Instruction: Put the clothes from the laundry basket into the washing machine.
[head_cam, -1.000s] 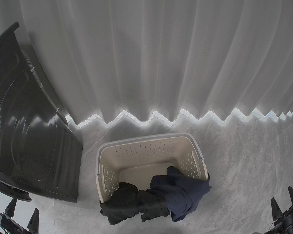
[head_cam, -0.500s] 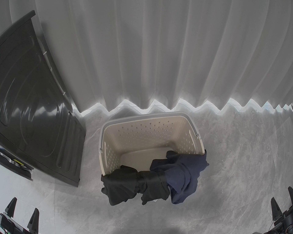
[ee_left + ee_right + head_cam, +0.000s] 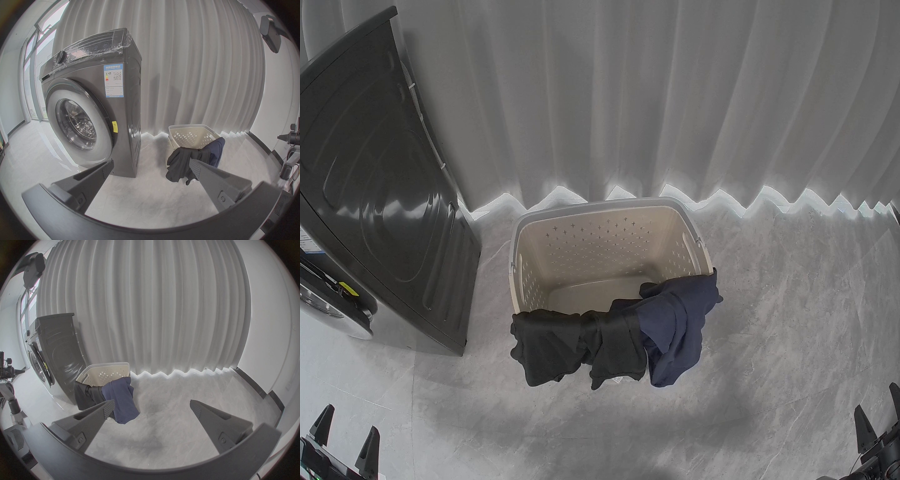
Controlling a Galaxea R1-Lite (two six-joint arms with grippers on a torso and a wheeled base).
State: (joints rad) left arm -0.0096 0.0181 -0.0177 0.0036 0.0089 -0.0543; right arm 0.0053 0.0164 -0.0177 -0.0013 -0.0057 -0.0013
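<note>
Two garments hang over the near rim of the laundry basket (image 3: 600, 240): a black garment (image 3: 550, 350) and a navy garment (image 3: 675, 319), touching one another, each draped partly inside and partly down the outer wall. The basket stands on the grey floor (image 3: 787, 312), ahead of both end effectors and well apart from each. The left gripper (image 3: 150, 162) has its fingers spread wide with nothing between them. From it, the black garment lies ahead and toward the right-gripper side, and the washing machine (image 3: 103, 103) stands ahead toward the outer left, its round front door facing the left gripper's side of the room. The right gripper (image 3: 152, 402) is likewise spread wide and holds nothing. From it, the navy garment is the nearer item, ahead and toward the left-gripper side, with the washing machine beyond the basket. The basket sits near the machine's side panel, not touching it. A white curtain (image 3: 650, 94) hangs behind the basket, farther from both grippers.
</note>
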